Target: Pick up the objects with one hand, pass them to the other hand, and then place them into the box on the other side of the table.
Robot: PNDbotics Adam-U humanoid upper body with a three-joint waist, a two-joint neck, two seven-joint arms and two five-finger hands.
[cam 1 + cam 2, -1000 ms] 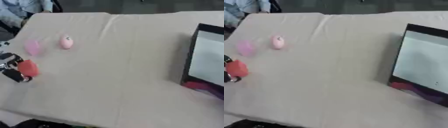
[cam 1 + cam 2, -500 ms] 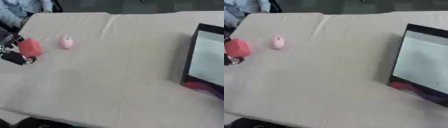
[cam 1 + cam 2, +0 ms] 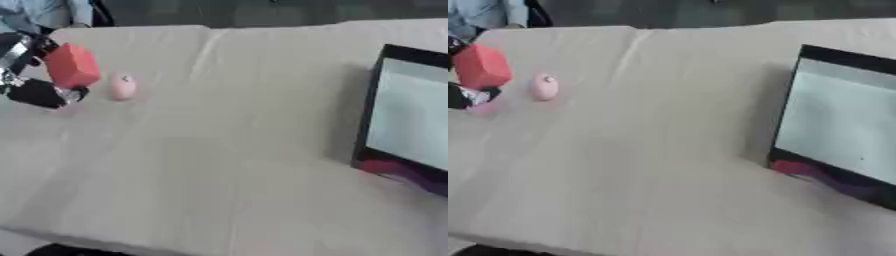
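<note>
A red block [image 3: 72, 65] is held off the table at the far left, with my left hand [image 3: 31, 70] curled round it from the left side. Just right of it a small pink egg-shaped thing [image 3: 122, 87] lies on the beige tablecloth. Under the hand a patch of another pink thing [image 3: 486, 108] shows, mostly hidden. The black-walled box [image 3: 411, 112] with a pale inside stands at the right edge. My right hand shows in neither view.
Something red and purple [image 3: 820, 175] lies at the box's near wall. A crease [image 3: 197, 60] runs down the cloth near the middle. A person's light blue clothing [image 3: 39, 12] shows beyond the far left corner.
My left hand has lifted the red block from the table's left edge and carried it up and slightly right. It now covers most of the pale pink thing.
</note>
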